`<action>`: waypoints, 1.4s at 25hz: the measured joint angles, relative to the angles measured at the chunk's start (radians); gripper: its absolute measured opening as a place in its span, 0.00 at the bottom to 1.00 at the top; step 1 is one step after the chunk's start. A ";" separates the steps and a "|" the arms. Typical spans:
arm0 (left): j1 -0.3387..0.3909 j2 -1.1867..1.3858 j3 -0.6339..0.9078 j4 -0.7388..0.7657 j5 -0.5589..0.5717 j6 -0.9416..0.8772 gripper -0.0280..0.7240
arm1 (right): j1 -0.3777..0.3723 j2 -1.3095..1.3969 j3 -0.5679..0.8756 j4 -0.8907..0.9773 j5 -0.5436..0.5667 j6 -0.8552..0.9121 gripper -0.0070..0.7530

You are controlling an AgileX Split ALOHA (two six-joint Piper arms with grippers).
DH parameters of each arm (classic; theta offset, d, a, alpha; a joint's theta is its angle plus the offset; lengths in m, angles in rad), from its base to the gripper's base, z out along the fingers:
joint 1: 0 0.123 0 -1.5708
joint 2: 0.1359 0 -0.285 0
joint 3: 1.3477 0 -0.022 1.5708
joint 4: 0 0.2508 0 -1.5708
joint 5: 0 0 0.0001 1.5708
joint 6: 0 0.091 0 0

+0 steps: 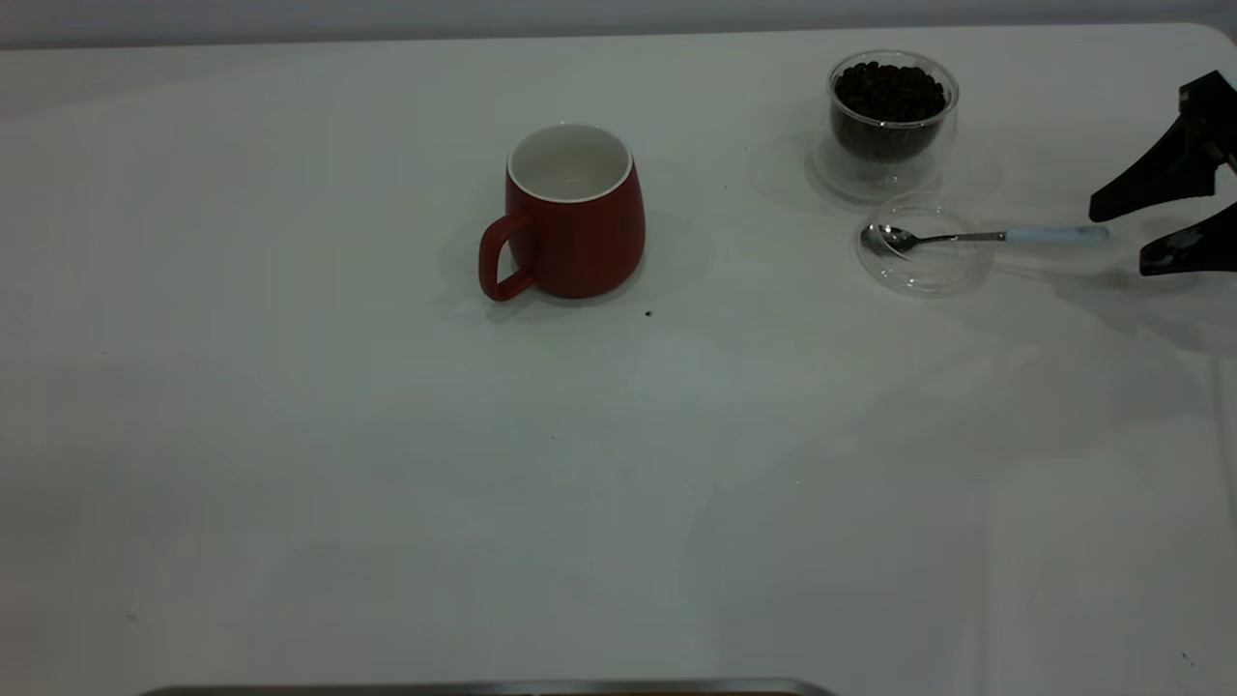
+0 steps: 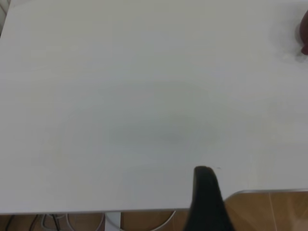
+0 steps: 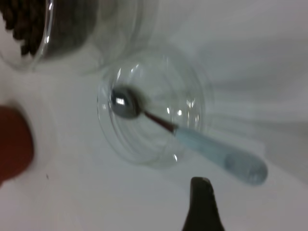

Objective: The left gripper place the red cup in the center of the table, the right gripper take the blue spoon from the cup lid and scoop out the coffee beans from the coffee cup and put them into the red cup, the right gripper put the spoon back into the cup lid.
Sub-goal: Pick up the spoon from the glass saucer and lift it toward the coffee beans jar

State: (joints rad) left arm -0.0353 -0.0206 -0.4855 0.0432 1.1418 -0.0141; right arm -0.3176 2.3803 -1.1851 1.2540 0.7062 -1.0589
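Note:
The red cup stands upright near the middle of the table, empty, with its handle toward the front left. The coffee cup, full of coffee beans, stands at the back right. The cup lid lies in front of it, with the blue spoon resting across it, its handle pointing right. My right gripper is open and empty just right of the handle's end. The right wrist view shows the spoon, the lid and one finger. My left gripper is out of the exterior view.
The table's right edge is close behind the right gripper. A metal strip runs along the front edge. In the left wrist view the table's rounded corner and a sliver of the red cup show.

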 joint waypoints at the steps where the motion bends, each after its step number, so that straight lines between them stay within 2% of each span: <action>1: 0.000 0.000 0.000 0.000 0.000 0.000 0.82 | -0.003 0.008 -0.001 0.031 0.002 -0.025 0.79; 6: 0.000 0.000 0.000 0.000 0.000 0.000 0.82 | -0.011 0.043 -0.001 0.140 0.062 -0.129 0.79; 15: 0.000 0.000 0.000 0.000 0.001 0.000 0.82 | -0.011 0.114 -0.001 0.264 0.129 -0.216 0.79; 35: 0.000 0.000 0.000 0.000 0.001 0.000 0.82 | 0.020 0.158 -0.003 0.310 0.186 -0.268 0.79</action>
State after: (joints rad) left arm -0.0353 -0.0206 -0.4855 0.0432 1.1427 -0.0141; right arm -0.2977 2.5381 -1.1878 1.5642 0.8921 -1.3273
